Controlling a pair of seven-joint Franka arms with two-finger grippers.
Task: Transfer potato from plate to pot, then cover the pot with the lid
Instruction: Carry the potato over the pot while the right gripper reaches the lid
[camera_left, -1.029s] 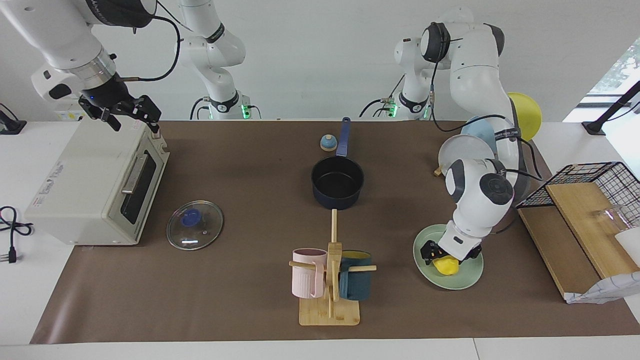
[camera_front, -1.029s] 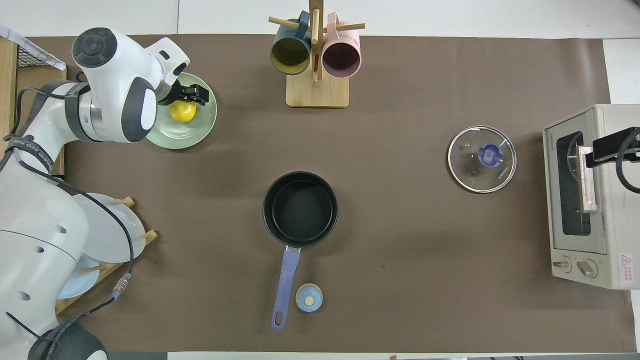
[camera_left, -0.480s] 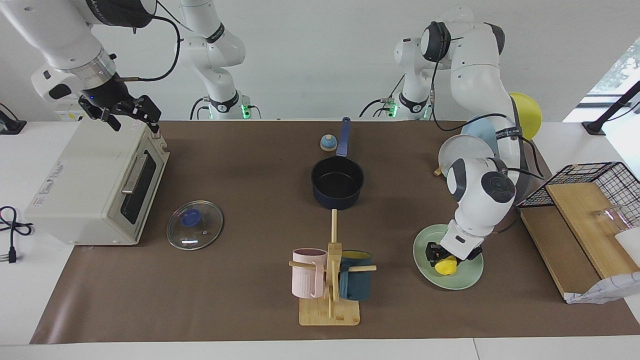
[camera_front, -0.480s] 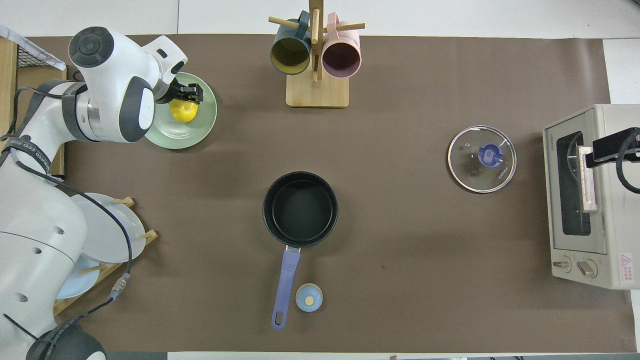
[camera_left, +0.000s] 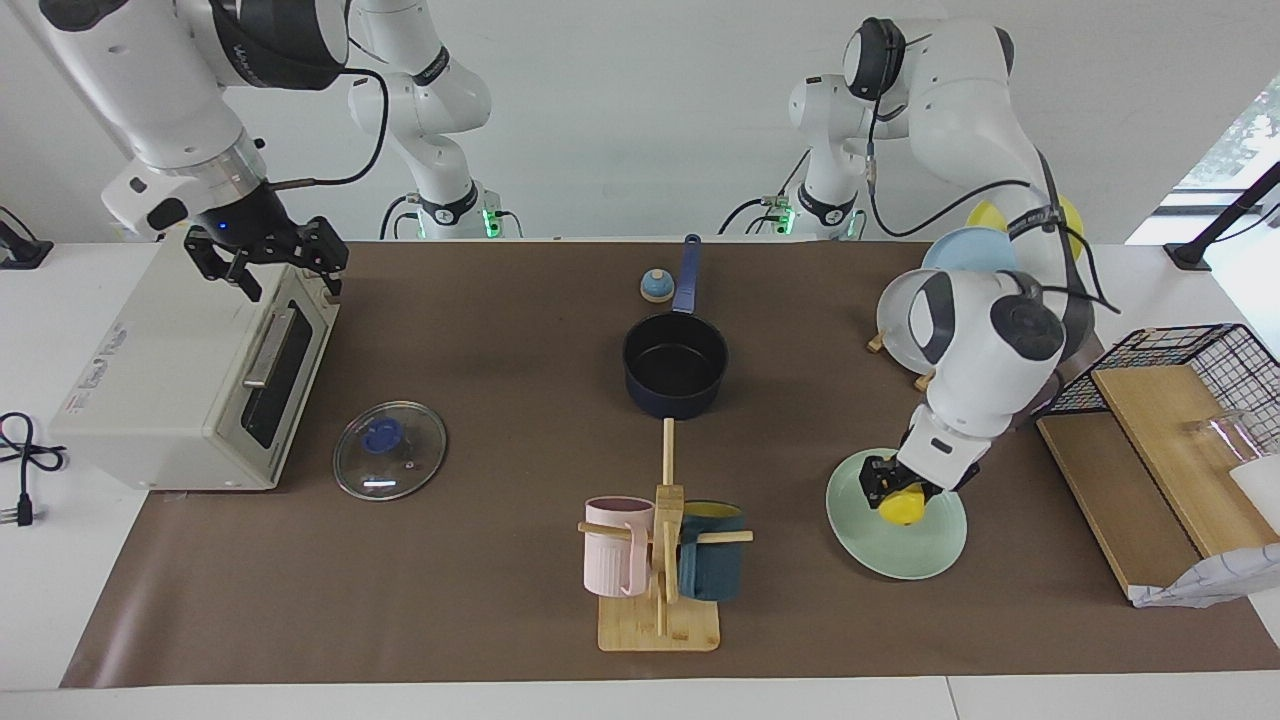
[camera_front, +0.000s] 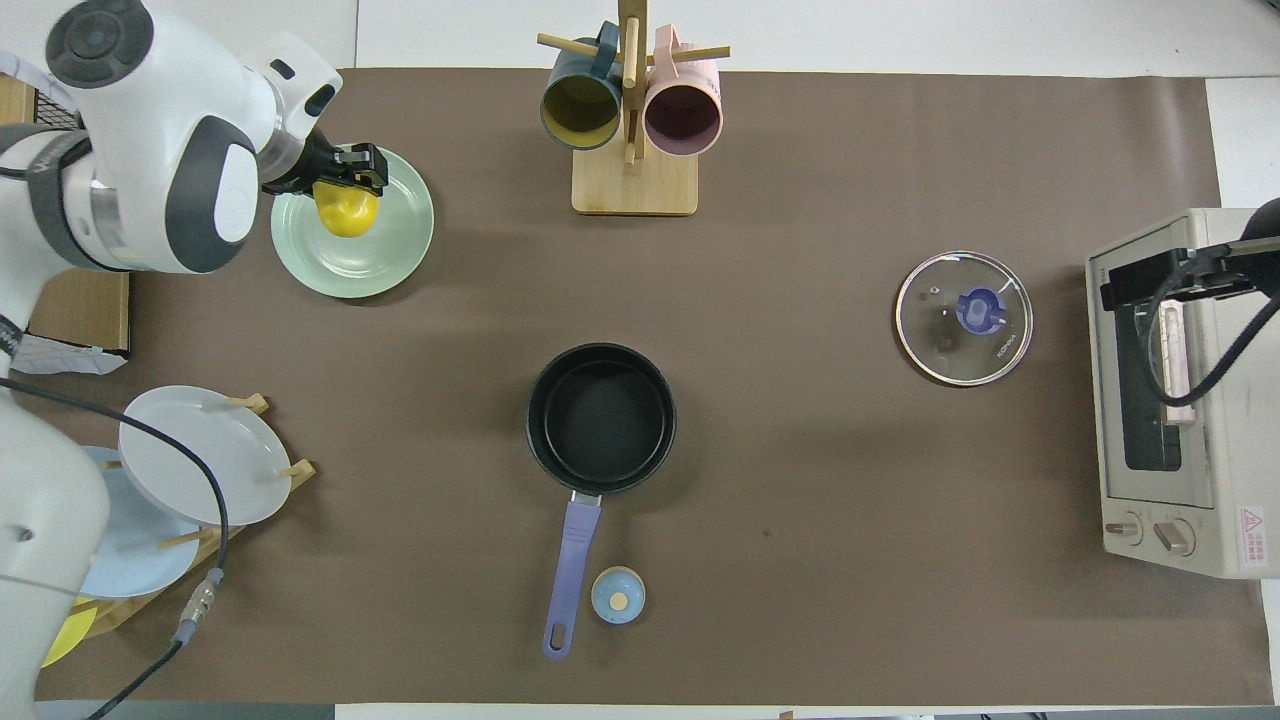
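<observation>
Over the plate (camera_left: 900, 550), left pincer (camera_left: 893, 490) gripping the potato (camera_left: 900, 508), right pincer (camera_left: 268, 262) spread wide above the toaster oven (camera_left: 190, 370)

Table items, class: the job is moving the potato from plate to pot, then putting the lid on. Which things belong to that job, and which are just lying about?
Belonging to the job:
- potato, held in the left gripper over the plate
- pot
- lid

Lying about:
- toaster oven, right gripper open over it
- mug rack
- small dome
- plate rack
- wire basket
</observation>
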